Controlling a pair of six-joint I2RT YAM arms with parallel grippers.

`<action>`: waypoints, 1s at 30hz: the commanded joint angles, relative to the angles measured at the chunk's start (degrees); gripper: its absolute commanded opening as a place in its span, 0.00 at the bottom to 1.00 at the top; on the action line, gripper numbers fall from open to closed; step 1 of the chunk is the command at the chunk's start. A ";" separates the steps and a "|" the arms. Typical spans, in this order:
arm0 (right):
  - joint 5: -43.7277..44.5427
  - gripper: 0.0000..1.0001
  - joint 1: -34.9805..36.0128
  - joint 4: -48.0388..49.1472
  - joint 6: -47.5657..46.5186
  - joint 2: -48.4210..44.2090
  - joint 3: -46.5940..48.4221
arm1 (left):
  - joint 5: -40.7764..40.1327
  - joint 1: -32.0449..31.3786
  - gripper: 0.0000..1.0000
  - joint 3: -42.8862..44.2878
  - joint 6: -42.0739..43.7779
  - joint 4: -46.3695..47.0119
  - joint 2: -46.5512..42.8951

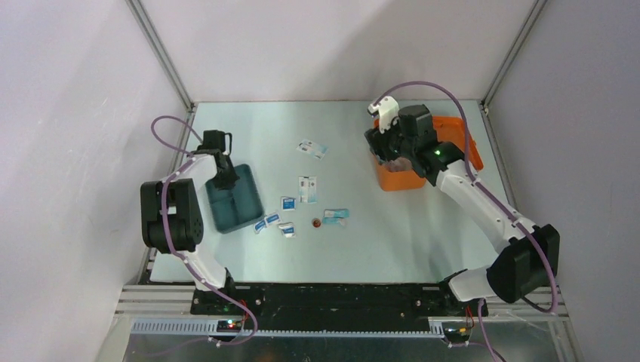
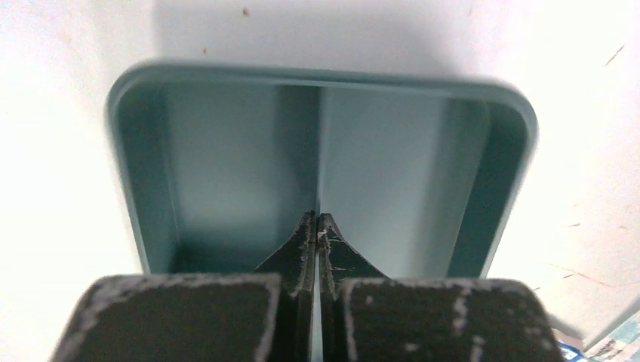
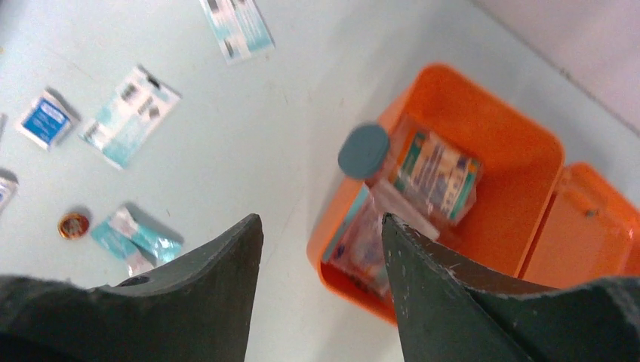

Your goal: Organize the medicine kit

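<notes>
left hand (image 2: 316, 219) pressed together in tray (image 2: 143, 173) | right hand (image 3: 321, 220) spread over medicine kit (image 3: 513, 143) | pale table (image 1: 377, 245), white walls (image 1: 317, 45)

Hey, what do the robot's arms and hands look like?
The left arm and right arm have white links and bulky black joints, each trailed by a lilac cable. A green light glows on the right arm, with a white mount at its wrist. The left hand and right hand each have two dark, tapered fingers; the left's are scuffed with pale scratches.
</notes>
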 commanded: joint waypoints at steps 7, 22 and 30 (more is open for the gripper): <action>-6.00 0.62 6.37 4.74 4.79 18.30 23.71 | -5.91 -0.19 0.00 12.63 -13.82 -1.43 -3.25; -20.93 0.47 10.98 2.25 -7.76 45.32 51.55 | -9.25 -7.16 0.00 27.78 -41.69 -6.10 4.74; -28.27 0.52 12.67 1.41 -11.94 45.24 50.40 | -0.30 -8.57 0.00 26.81 -53.28 -7.24 4.11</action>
